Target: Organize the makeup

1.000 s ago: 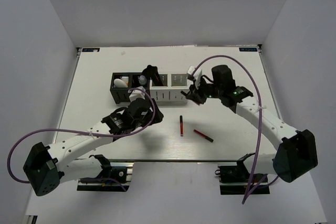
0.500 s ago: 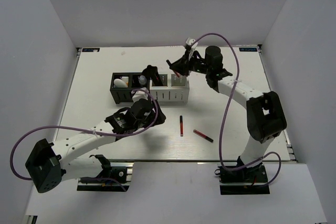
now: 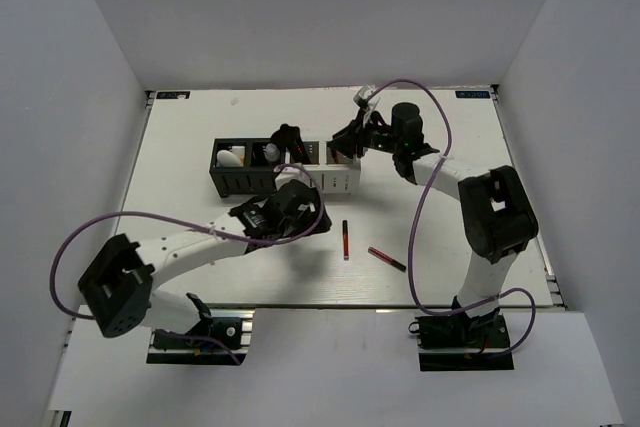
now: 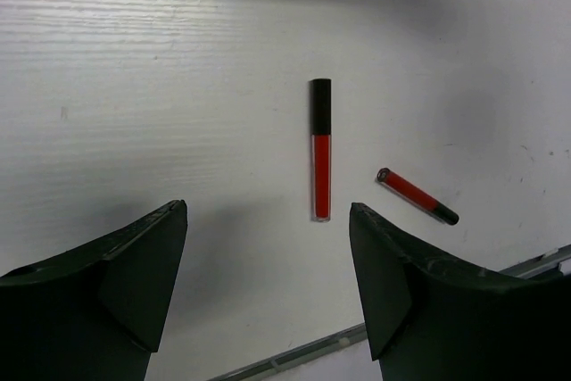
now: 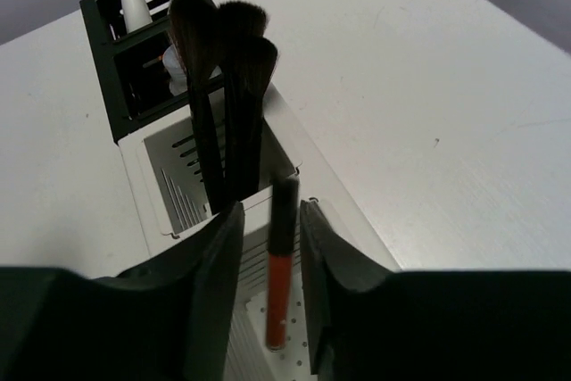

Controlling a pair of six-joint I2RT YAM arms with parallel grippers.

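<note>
Hold right gripper (image 5: 270,211) (jaws parted, loose around red stick (image 5: 278,292)) square over white box (image 5: 156,144); centre open, empty left gripper (image 4: 268,211) over tabletop stick (image 4: 321,167).

1. Your left box (image 3: 232,183) and right box (image 3: 318,185) touch, side by side on the table (image 3: 200,117).
2. The oval (image 3: 231,158) sits at the left box's 9 o'clock end.
3. The brushes (image 3: 288,137) stand in the right box's 9 o'clock compartment, the standing stick (image 5: 279,265) next toward 3 o'clock.
4. The straight stick (image 3: 345,239) lies at the right box's 5 o'clock, the slanted stick (image 3: 386,258) at its 4 o'clock.
</note>
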